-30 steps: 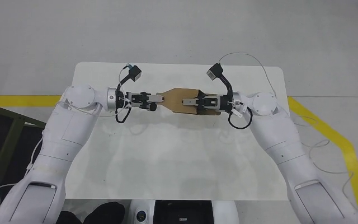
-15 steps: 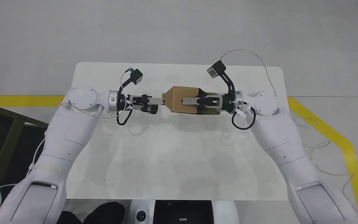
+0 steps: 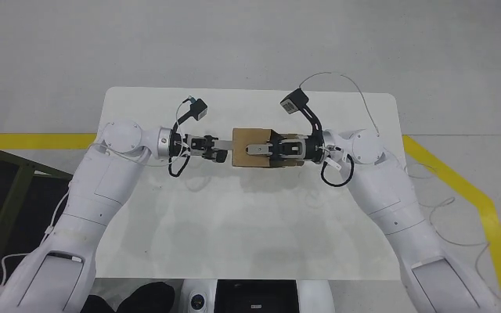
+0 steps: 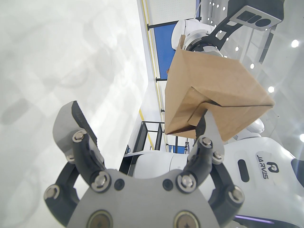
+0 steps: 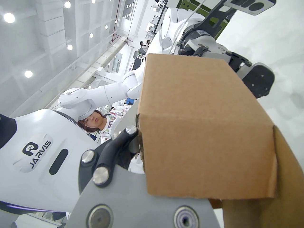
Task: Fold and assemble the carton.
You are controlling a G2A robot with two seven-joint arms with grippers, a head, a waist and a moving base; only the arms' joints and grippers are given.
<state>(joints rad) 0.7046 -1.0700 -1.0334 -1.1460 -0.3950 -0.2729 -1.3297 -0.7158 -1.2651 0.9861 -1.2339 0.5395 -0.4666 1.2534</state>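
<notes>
I'm pinching the carton (image 3: 262,160) by its wall in the right gripper (image 3: 253,148), left gripper (image 4: 141,112) spread with one fingertip (image 4: 210,129) touching the end flap (image 4: 187,106); judging it light, crushable, best held near creases.

Carton (image 3: 250,134) sits over the table's (image 3: 156,235) far half, between the arms. Left gripper (image 3: 225,149) is at its left end, one finger touching the end flaps. Right gripper (image 3: 262,147) clamps it from the right.
</notes>
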